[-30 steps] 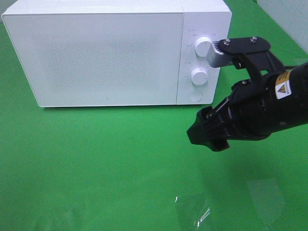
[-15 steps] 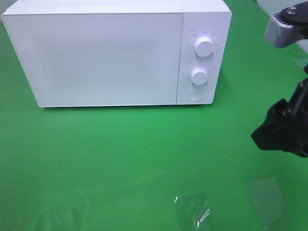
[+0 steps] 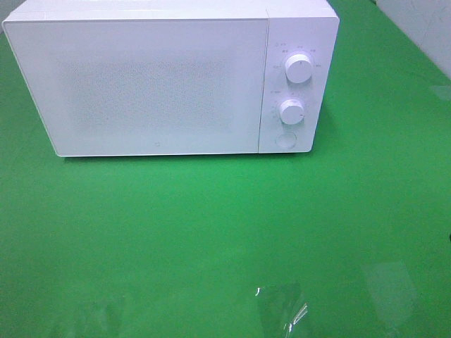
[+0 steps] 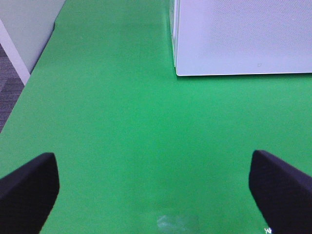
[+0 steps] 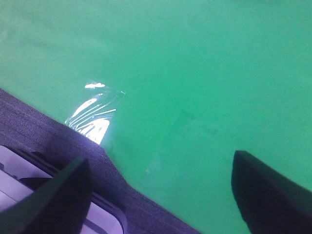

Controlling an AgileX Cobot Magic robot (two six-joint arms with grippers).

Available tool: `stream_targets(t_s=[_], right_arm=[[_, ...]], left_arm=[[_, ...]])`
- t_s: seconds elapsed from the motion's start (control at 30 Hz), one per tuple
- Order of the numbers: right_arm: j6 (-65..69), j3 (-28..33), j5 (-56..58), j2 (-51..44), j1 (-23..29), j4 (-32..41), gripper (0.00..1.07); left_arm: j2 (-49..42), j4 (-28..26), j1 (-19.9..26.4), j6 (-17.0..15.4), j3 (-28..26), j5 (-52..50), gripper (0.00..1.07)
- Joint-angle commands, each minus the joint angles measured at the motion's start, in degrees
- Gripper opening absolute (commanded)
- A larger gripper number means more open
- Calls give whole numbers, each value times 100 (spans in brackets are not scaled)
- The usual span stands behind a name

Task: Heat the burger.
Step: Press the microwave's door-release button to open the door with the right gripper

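Robot lab bench: green-covered table [image 3: 211, 232] with white microwave [image 3: 155, 77]

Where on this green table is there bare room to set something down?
The wide stretch of green table in front of the closed microwave is bare, down to the shiny tape patches near the front edge. A second bare strip runs to the right of the microwave, beside its knobs. Nowhere looks crowded.

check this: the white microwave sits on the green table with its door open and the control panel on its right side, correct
No: the microwave door is shut, not open, as the exterior high view shows. The green table and the control panel on its right side are as stated.
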Motion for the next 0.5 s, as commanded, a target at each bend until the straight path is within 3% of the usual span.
stream_targets(t_s=[0.03,0.17,0.23,0.5], right_arm=[[69,378,-74,-424,-92,40,75],[40,539,-109,-682,-470,252,75],[-189,728,-103,-1186,-1243,504,75],[-848,1123,-103,-2441,-2315,888,75]], left_arm=[[-103,-34,6,-23,23,-11,98],[-103,-34,6,-23,23,-11,98],[-103,-34,6,-23,23,-11,98],[-103,-34,6,-23,23,-11,98]])
